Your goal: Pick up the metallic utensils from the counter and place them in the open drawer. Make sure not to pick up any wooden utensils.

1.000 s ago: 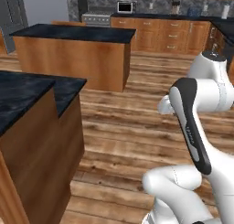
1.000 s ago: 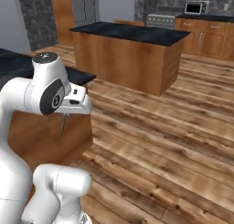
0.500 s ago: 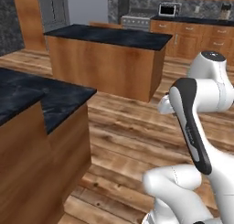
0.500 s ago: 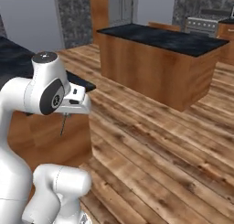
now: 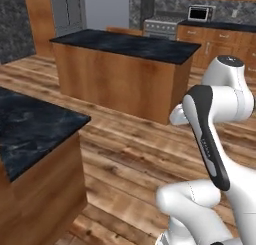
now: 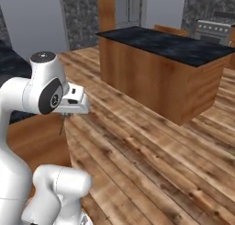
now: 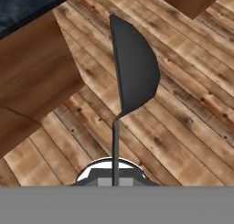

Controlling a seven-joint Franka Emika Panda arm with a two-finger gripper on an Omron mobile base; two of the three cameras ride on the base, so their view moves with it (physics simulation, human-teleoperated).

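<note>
gripper (image 6: 64, 115): clamped on metal spoon | metal spoon (image 7: 132, 70): slim grey stem, dark oval bowl, hung over plank floor (image 7: 183, 122) | counter (image 5: 30, 126): black marble top, brown base, beyond to arm's left

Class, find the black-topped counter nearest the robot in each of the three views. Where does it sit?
Left base view: the counter is at the lower left.
Right base view: the counter is at the left edge, behind the arm.
Hand view: the counter is in the top left corner.
Shared landmark: the plank floor.
</note>
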